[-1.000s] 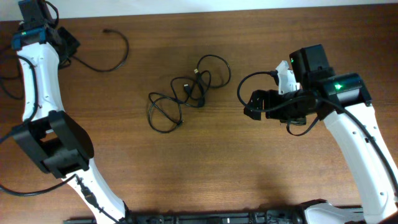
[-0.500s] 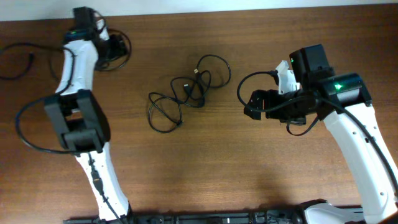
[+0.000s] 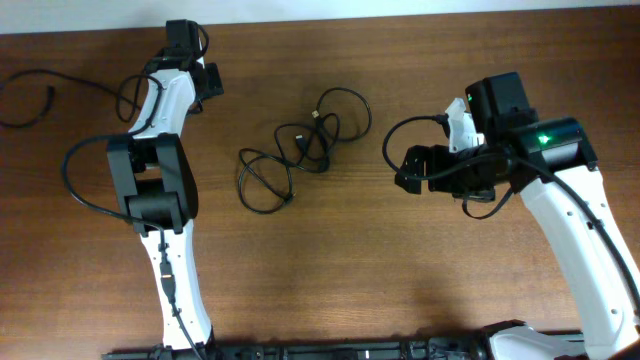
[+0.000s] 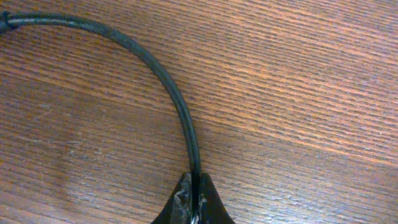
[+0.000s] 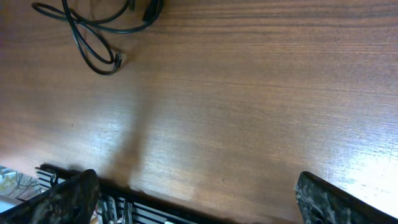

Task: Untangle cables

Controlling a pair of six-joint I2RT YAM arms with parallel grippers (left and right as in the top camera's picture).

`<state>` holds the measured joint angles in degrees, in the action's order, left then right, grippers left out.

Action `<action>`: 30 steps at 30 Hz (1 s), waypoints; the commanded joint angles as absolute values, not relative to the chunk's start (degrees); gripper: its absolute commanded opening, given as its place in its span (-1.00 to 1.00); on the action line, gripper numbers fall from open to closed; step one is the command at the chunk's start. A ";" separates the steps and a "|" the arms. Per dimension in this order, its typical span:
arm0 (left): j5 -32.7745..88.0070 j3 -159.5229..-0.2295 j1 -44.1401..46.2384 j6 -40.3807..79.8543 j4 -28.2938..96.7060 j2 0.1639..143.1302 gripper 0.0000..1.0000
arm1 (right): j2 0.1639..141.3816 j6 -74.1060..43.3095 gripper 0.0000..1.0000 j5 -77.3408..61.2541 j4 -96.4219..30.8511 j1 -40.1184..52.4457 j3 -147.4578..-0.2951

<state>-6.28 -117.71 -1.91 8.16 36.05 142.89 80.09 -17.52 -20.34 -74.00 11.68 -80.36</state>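
Note:
A tangle of thin black cables (image 3: 298,150) lies in loops at the table's middle; part of it shows at the top left of the right wrist view (image 5: 93,37). A separate black cable (image 3: 48,95) trails along the far left. My left gripper (image 3: 207,78) is at the back edge, left of the tangle, shut on that black cable (image 4: 177,99). The cable arcs up and left from between the fingertips (image 4: 196,186). My right gripper (image 3: 406,170) hovers right of the tangle, wide open and empty (image 5: 199,183).
The wooden table (image 3: 330,270) is bare in front of the tangle. A black rail (image 5: 124,208) runs along the table's front edge. The right arm's own cable (image 3: 410,125) loops beside its wrist.
My left gripper has swung right along the back edge, from the far left corner to near the tangle, drawing the black cable with it. The right arm and the tangle have not moved.

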 commanded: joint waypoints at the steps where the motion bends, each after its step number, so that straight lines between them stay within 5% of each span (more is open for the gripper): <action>1: -6.92 -119.83 -2.44 8.27 36.51 143.70 -1.00 | 80.20 -16.82 0.97 -19.64 -74.85 12.05 -80.31; 13: -17.65 -131.57 -7.35 32.12 44.56 143.65 -0.99 | 80.20 -16.82 0.97 -19.62 -76.95 12.05 -80.25; 17: -19.33 -131.46 -7.68 32.03 46.39 143.68 -0.62 | 80.20 -16.82 0.97 -19.62 -76.97 12.05 -80.25; 18: -19.31 -131.46 -7.68 31.20 46.54 143.68 -0.31 | 80.20 -16.82 0.97 -19.64 -76.97 12.05 -80.25; 22: -16.88 -131.61 -7.16 24.01 48.23 142.98 -0.04 | 80.23 -16.82 0.97 -18.68 -76.95 12.05 -80.25; 24: -2.68 -131.81 -6.50 18.92 52.23 140.35 0.41 | 80.27 -17.04 0.97 -15.66 -76.93 12.03 -80.23; 27: 29.69 -131.81 -5.67 5.93 61.98 135.66 0.60 | 81.34 -17.06 0.97 -15.84 -76.79 12.05 -80.03; 30: 26.57 -131.81 -3.57 5.98 72.77 131.59 0.60 | 82.74 -17.06 0.97 -16.03 -76.86 12.05 -79.37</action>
